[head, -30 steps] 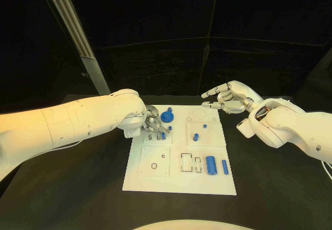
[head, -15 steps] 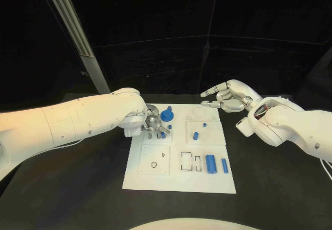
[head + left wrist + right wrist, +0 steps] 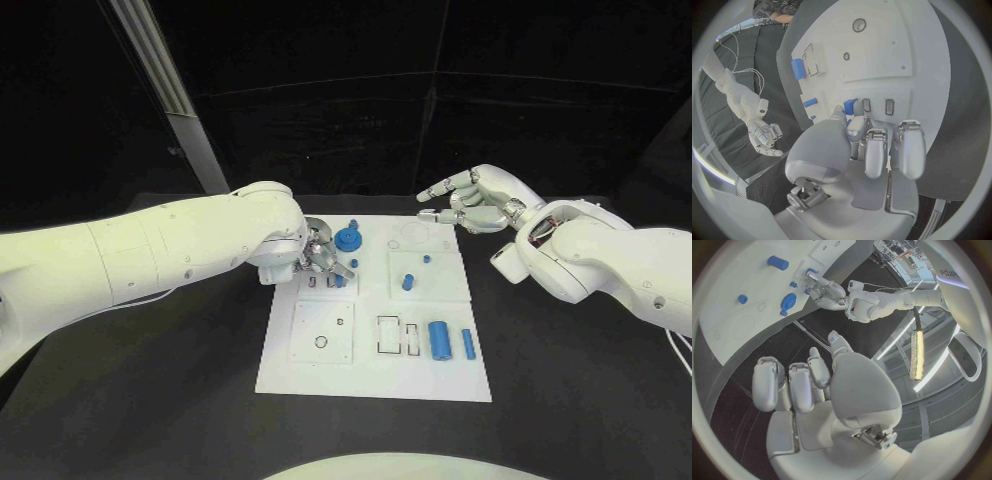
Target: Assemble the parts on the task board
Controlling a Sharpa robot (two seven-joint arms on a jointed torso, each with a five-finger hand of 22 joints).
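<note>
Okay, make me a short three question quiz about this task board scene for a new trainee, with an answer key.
1. True or false: the right hand is holding a blue part.
2. Which hand is down at the task board: A) left, B) right?
3. Fill in: near the board's front edge, the large blue cylinder lies beside a ______ blue one.

Key: 1 false; 2 A, the left hand; 3 thinner.

Your left arm reached in across the table, its hand point(image 3: 323, 259) lowered with fingers point(image 3: 873, 150) curled downward and close together. Your right arm was bent at the far right side, its hand point(image 3: 476, 203) raised, fingers point(image 3: 786, 385) loosely curled and holding nothing.
</note>
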